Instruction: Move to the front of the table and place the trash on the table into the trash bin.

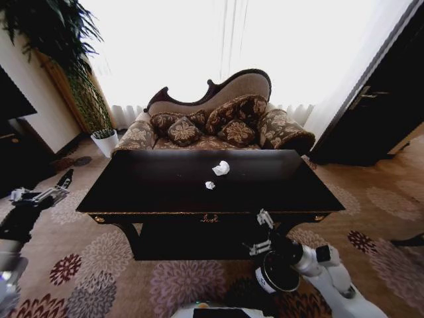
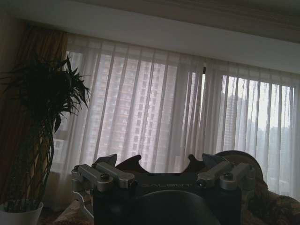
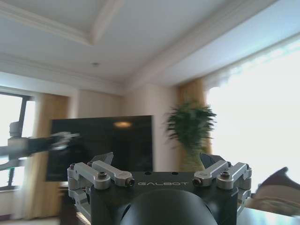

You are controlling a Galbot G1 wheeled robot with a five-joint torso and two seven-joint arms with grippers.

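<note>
Head view places the right claw [image 1: 260, 233] low in front of the table's [image 1: 165, 192] near edge, right of the brass ornament [image 1: 209, 218], its pale fingers raised toward the edge and standing apart, holding nothing. Right wrist view shows the same claw [image 3: 157, 161] with both fingertips spread wide and nothing between them, aimed across the room at a dark screen [image 3: 101, 145] and a potted plant [image 3: 190, 133].

The left claw [image 1: 41, 194] hangs out at the left side, well apart from the table and above the patterned carpet [image 1: 106, 265]. In the left wrist view its fingers [image 2: 107, 161] stand wide with nothing held, facing the sheer curtains [image 2: 187, 112] and a tall plant [image 2: 42, 103].

The table's long axis runs left to right across the head view. Two pieces of trash lie on its dark top near the middle: a larger crumpled white paper ball [image 1: 221, 168] toward the far edge, and a smaller white scrap [image 1: 210, 185] nearer the robot and slightly left. They are close together but not touching.

A patterned sofa [image 1: 218, 119] with cushions stands just behind the table, and a white plant pot [image 1: 105, 141] sits at its left end.
</note>
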